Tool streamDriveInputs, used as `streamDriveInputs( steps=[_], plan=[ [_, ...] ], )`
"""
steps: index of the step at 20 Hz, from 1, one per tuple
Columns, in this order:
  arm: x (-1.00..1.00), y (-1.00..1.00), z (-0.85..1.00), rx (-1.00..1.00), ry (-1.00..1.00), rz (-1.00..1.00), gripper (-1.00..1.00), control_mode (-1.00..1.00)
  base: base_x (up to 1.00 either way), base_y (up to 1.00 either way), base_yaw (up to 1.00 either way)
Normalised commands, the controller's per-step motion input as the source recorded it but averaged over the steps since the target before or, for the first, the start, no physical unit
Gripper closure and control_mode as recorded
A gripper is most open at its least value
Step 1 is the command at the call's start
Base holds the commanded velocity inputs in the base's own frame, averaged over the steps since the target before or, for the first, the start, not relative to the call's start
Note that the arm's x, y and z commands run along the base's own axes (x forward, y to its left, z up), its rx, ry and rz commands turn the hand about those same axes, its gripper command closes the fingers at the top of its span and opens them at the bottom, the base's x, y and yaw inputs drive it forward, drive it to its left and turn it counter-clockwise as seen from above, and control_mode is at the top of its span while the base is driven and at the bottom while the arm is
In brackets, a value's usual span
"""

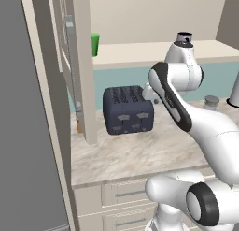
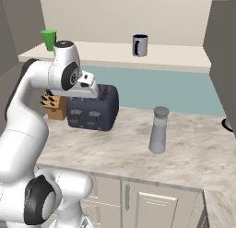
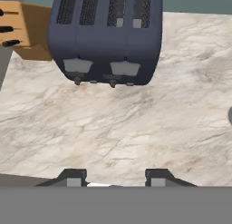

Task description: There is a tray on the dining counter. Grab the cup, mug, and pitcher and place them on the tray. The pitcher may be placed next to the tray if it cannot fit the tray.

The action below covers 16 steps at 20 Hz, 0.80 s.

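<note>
Pitcher (image 2: 159,130) stands upright, lid on top.

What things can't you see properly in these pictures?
- Pitcher: in the left base view the robot's arm covers all but its lid; the right base view shows it whole.
- Knife block: in the right base view the arm and the toaster hide part of it; the hand view's left edge cuts it off.
- Cup: the cabinet post hides its left side in the left base view.
</note>
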Motion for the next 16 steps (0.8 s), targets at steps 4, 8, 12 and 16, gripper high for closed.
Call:
streamDriveInputs(
  steps=[4,8,12,16],
  plan=[
    [-0.12,0.0,0.0,0.03,-0.03,0.0,-1.0,-1.0,0.0,0.0,0.0],
    [-0.22,0.0,0.01,0.06,-0.06,-0.02,-1.0,-1.0,0.0,0.0,0.0],
    [-0.27,0.0,0.0,0.09,-0.06,-0.03,-1.0,-1.0,0.0,0.0,0.0],
    [-0.3,0.0,0.08,0.11,-0.04,-0.02,-1.0,-1.0,0.0,0.0,0.0]
  ],
)
